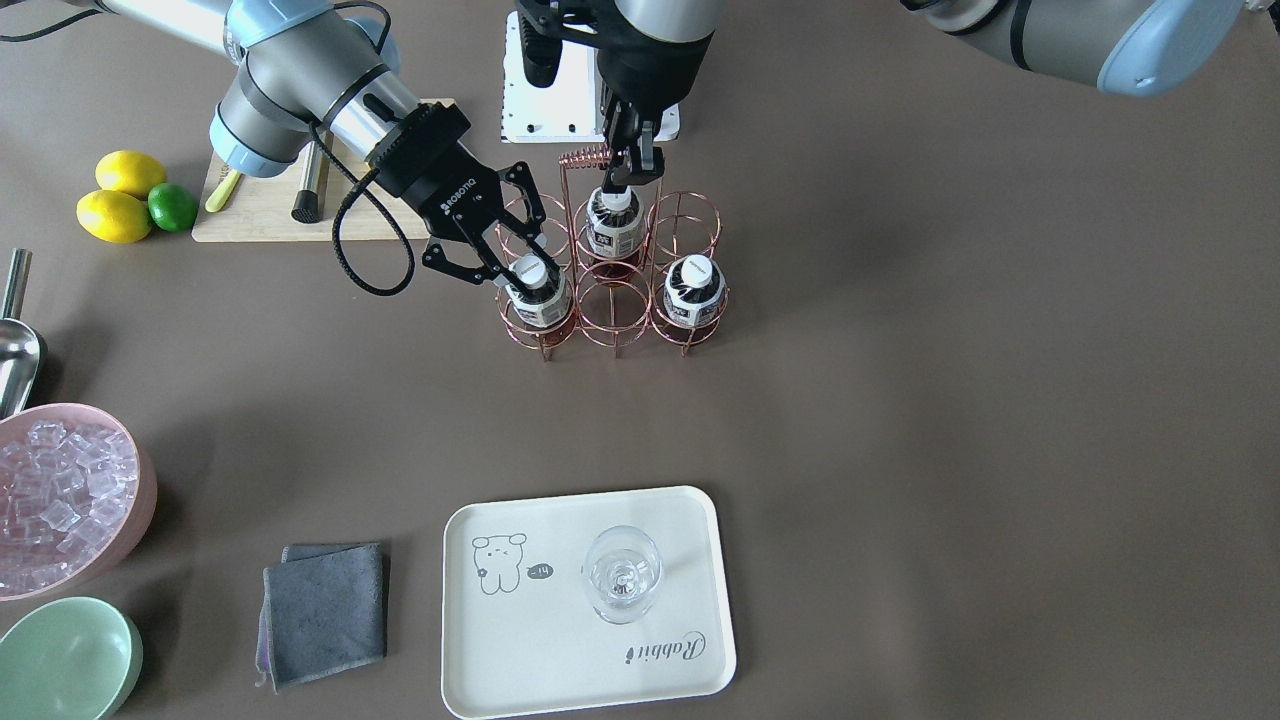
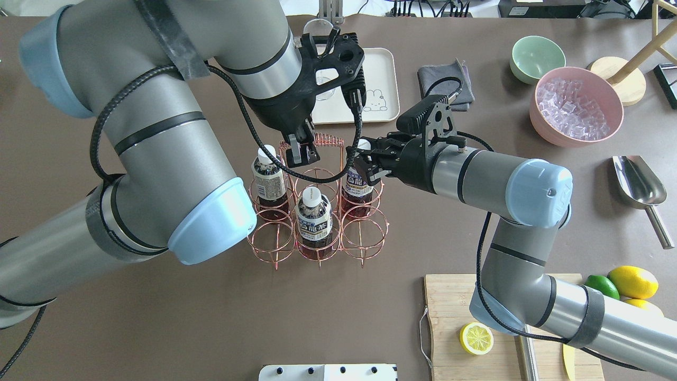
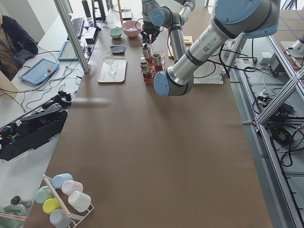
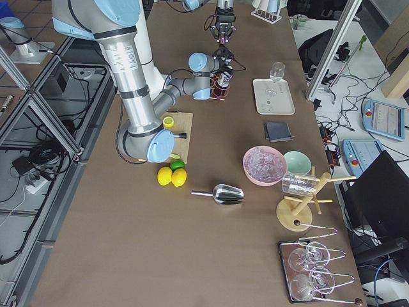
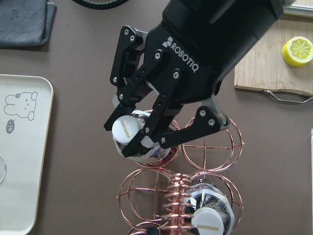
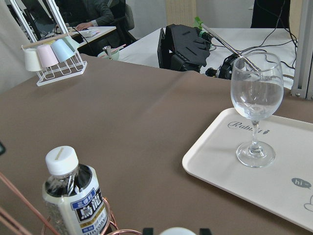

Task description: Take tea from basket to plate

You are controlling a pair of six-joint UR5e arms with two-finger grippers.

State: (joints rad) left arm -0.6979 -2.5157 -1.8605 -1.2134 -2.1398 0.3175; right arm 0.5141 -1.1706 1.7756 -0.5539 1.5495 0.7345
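Observation:
The basket [image 1: 612, 300] is a rose-gold wire rack at mid table and holds three tea bottles. My right gripper [image 1: 525, 275] is shut on the white cap and neck of one tea bottle [image 1: 543, 303], which still stands in its cell; the left wrist view shows this bottle [image 5: 126, 129] too. My left gripper [image 1: 625, 185] is shut at the basket's coiled handle [image 1: 585, 157], just above a second bottle [image 1: 612, 228]. The third bottle [image 1: 695, 290] stands free. The plate [image 1: 560, 650] lies toward the operators' side, apart from both grippers.
A clear stemmed glass [image 1: 622, 575] stands on the plate. A grey cloth [image 1: 325, 610], a pink bowl of ice [image 1: 60, 500], a green bowl [image 1: 65, 660] and a metal scoop [image 1: 15, 350] lie on the robot's right side. A cutting board [image 1: 250, 215] and lemons [image 1: 115, 215] are behind my right arm.

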